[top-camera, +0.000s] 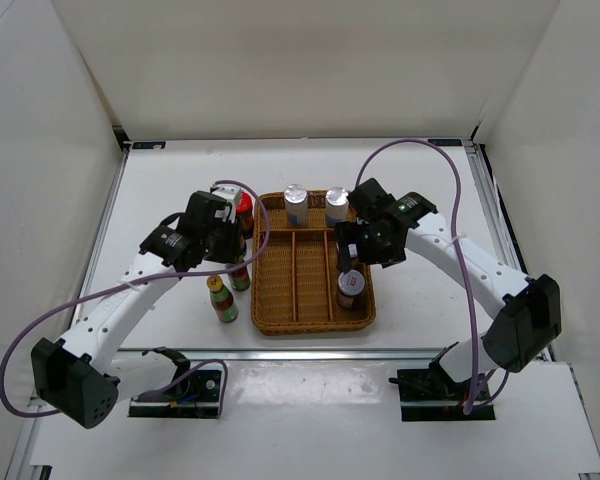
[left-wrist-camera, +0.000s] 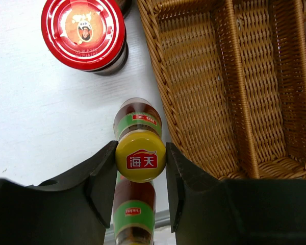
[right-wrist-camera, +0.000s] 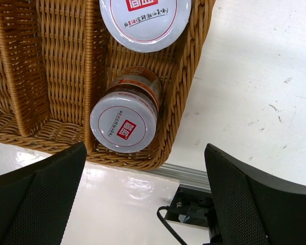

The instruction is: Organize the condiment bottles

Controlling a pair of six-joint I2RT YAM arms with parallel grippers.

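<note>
While left gripper [left-wrist-camera: 141, 153] pinches its cap: slim yellow-capped, green-red-labelled bottle [left-wrist-camera: 137, 120], rigid, probably light, tippy, smooth; grasp at cap. Right gripper [right-wrist-camera: 145, 155] spread wide, empty.

The slim yellow-capped glass bottle [left-wrist-camera: 140, 157] bears a red cap logo and green-red label. The squat dark glass jar [left-wrist-camera: 84, 30] has a red lid. The woven wicker tray [left-wrist-camera: 199, 92] is honey-brown; the round shaker [right-wrist-camera: 124, 127] has a silver-white, red-printed cap.
</note>
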